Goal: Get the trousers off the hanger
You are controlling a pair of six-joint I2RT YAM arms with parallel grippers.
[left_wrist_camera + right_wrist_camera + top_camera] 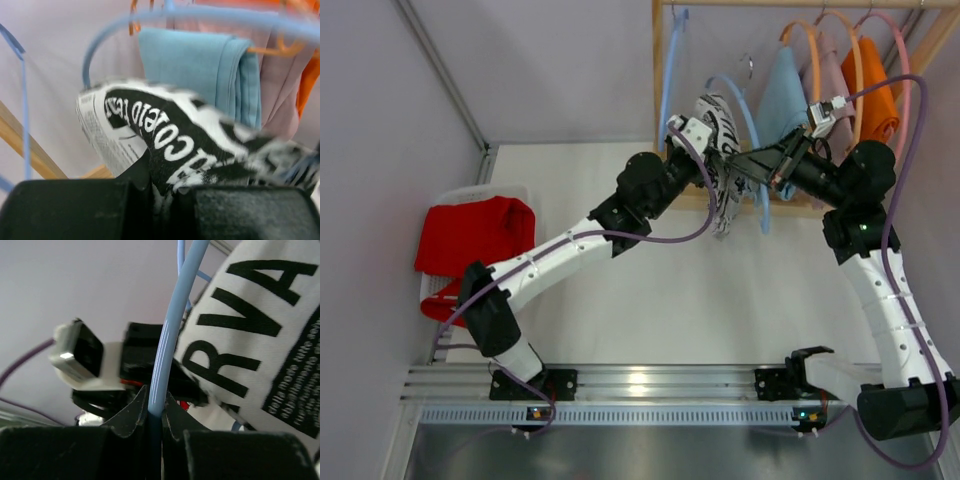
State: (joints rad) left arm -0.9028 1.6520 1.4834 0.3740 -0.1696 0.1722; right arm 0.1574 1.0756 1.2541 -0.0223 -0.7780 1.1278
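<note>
The white trousers with black print point(722, 160) hang over a light blue hanger point(752, 125) at the wooden rack. My left gripper point(712, 160) reaches in from the left and is shut on a fold of that printed cloth point(165, 130); the cloth is pinched between the black fingers of the left gripper point(167, 192). From the right, my right gripper point(745, 162) is shut on the hanger's blue rod point(172, 330), which runs up between the tips of the right gripper point(155, 410). The printed trousers point(260, 330) fill the right of that view.
The wooden rack point(660, 60) also carries light blue trousers point(782, 100), mauve trousers point(835, 80) and orange trousers point(875, 100) on their own hangers. Red trousers point(475, 240) lie in a white basket point(470, 192) at the left. An empty blue hanger point(670, 70) hangs further left.
</note>
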